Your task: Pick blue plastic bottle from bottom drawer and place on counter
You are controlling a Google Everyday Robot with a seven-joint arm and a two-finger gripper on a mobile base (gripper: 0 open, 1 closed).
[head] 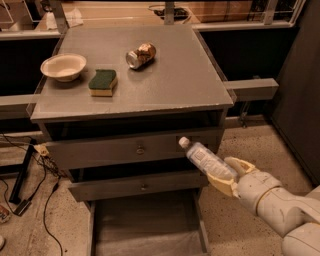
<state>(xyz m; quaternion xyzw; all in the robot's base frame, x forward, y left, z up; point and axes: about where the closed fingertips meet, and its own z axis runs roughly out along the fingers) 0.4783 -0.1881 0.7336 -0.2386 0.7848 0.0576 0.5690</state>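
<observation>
The bottom drawer (145,225) stands pulled out at the foot of the table (170,85), its plain grey floor showing. Just off the table's right front corner, the cream-coloured arm (280,205) reaches in from the lower right, and its pincer (227,174) is clamped around the lower part of the blue plastic bottle (207,159). The bottle hangs in the air, tilted, its white cap pointing up and to the left. It is above the right side of the bottom drawer and below the table top. Behind it, in the table's front, the middle drawer (125,187) is slightly pulled out and the top drawer (115,150) sits above it, each with a round knob. On the table top, a green sponge (103,82) lies near the left front. A white bowl (63,66) lies just left of it, and a crushed can (141,54) lies further back, near the middle. Cables (30,185) trail on the floor left of the table. Behind the table runs a pale wooden surface (125,12) with a white railing (150,30).
</observation>
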